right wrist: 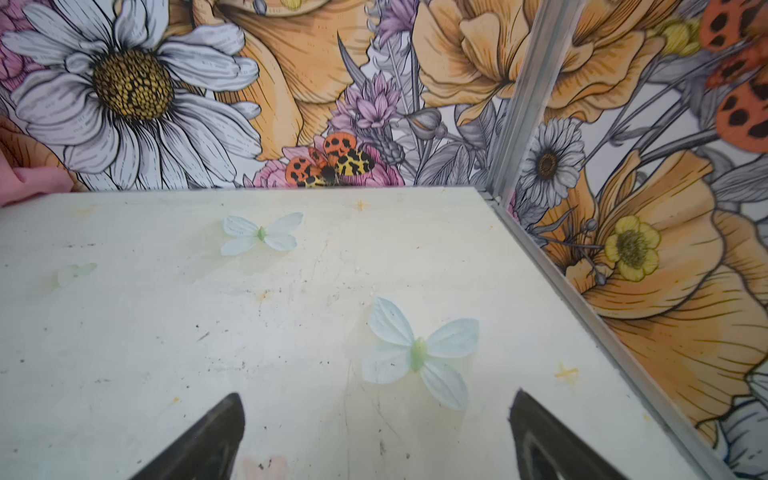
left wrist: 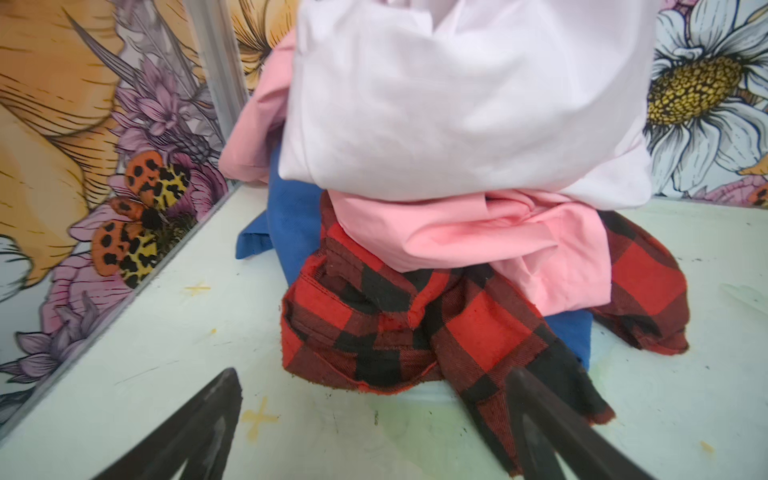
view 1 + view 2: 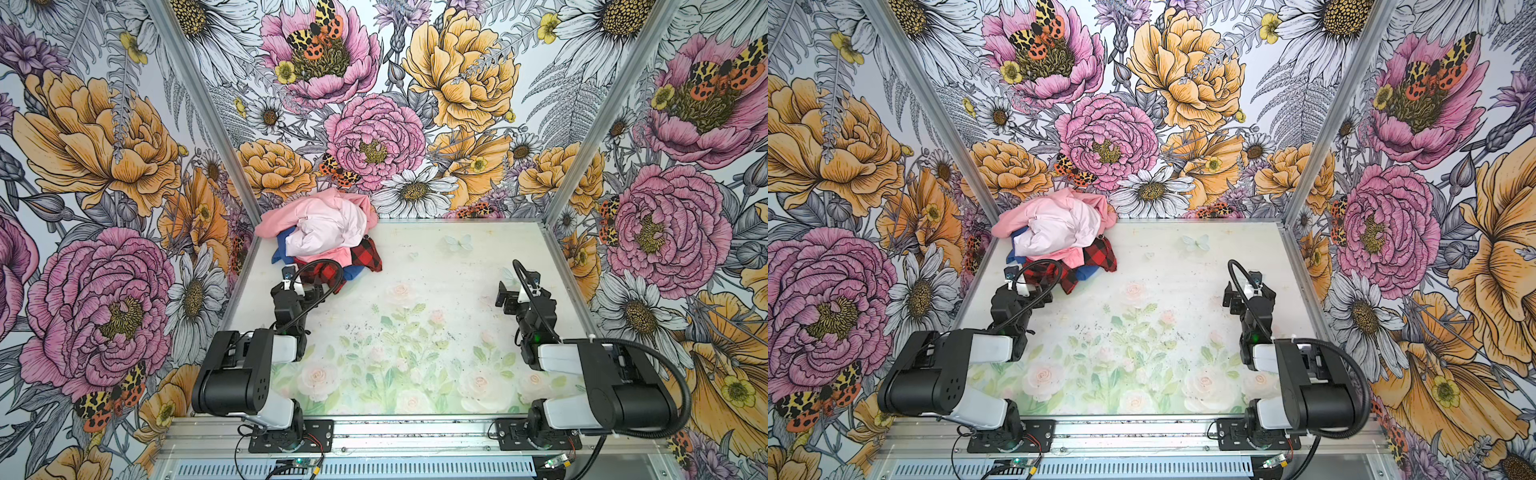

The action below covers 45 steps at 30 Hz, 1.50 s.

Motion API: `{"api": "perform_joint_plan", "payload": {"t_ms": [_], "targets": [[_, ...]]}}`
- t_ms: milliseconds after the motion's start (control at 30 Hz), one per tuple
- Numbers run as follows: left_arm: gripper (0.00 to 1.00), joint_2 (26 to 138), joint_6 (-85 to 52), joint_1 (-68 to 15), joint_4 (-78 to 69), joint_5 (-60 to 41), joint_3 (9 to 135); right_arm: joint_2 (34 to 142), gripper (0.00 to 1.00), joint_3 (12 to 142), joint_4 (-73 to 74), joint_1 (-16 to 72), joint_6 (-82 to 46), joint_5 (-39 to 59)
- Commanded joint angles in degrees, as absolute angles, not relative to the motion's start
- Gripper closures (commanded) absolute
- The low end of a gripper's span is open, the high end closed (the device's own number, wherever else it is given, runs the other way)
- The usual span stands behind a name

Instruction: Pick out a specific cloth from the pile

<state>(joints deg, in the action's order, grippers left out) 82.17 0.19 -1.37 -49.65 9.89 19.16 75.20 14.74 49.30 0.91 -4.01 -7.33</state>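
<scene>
1. The left gripper (image 2: 374,382) stood with its jaws spread wide, close in front of the pile (image 3: 324,228). Its fingers (image 2: 199,432) were dark, matte and tapered to blunt points. In the left wrist view one finger overlapped the trailing end of the plaid (image 2: 457,332); contact could not be told.
2. The right gripper (image 1: 378,395) stood equally spread above bare table (image 1: 166,332), well apart from the pile.
3. The pile formed a rounded heap of soft fabrics in the far left corner of the table. It lay against the wall (image 2: 62,124) and the metal post (image 2: 216,62).
4. The cloth (image 2: 291,216) was plain royal blue with a fine, even weave. It lay at the bottom of the pile, mostly buried.
   - A folded, hemmed corner projected on the wall side.
   - A second patch showed at the near edge between two lobes of plaid, visible in both top views (image 3: 353,272) (image 3: 1088,272).
5. The plaid was red-and-black check with a napped, twill-like surface, a stitched hem and frayed raw edges. It lay rumpled in lobes over the cloth on the near side of the pile.
6. The pink fabric (image 2: 478,241) was smooth and lay in soft rolled folds directly above the plaid.
7. The pale fabric (image 2: 457,104) was smooth with shallow creases. It formed the bulging top mass of the pile.
8. The table was hard, flat and off-white, scuffed and speckled, with faded rose prints and a pale butterfly (image 1: 417,353) motif.
</scene>
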Motion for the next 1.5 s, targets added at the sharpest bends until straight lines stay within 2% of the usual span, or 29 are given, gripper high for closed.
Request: {"api": "perform_joint_plan", "payload": {"t_ms": [0, 133, 200, 267, 333, 433, 567, 700, 967, 1167, 1467], "targets": [[0.01, 70.6, 0.1, -6.8, -35.6, 22.1, 22.3, 62.4, 0.00, 18.4, 33.3, 1.9, -6.4, -9.5], [0.03, 60.2, -11.3, -11.6, -11.7, 20.1, 29.1, 52.6, 0.01, 25.5, 9.5, 3.5, -14.2, -7.1], [0.07, 58.7, -12.0, -16.2, -4.5, 20.2, 32.0, 51.1, 0.00, 27.9, 2.6, 5.0, -17.9, -5.4], [0.08, 59.2, -11.1, -22.4, 4.7, 25.2, 36.5, 50.8, 0.01, 29.4, -1.7, 7.7, -20.8, -3.1], [0.08, 61.0, -10.5, -26.6, 11.8, 27.1, 40.0, 51.4, 0.00, 30.3, -3.7, 11.7, -23.3, -0.8], [0.14, 67.6, -10.8, -25.4, 20.0, 19.5, 47.2, 53.6, 0.01, 31.8, -4.1, 19.5, -27.0, 0.0], [0.19, 81.3, -10.3, -24.8, 28.8, 10.2, 58.7, 56.5, 0.00, 34.1, -2.9, 32.4, -26.8, -6.2], [0.27, 91.8, -11.3, -24.5, 31.0, 9.8, 65.5, 56.9, 0.01, 33.4, 2.8, 40.6, -26.9, -10.7], [0.36, 103.6, -11.4, -24.4, 31.0, 16.5, 74.8, 60.2, 0.00, 33.3, 5.5, 46.8, -28.7, -10.1], [0.40, 112.6, -11.2, -23.9, 32.3, 20.3, 81.0, 59.1, 0.01, 32.2, 5.5, 47.8, -29.3, -10.8], [0.43, 117.6, -9.7, -24.2, 33.6, 29.5, 85.0, 55.1, 0.01, 31.6, 2.7, 48.0, -28.4, -13.3]]}}
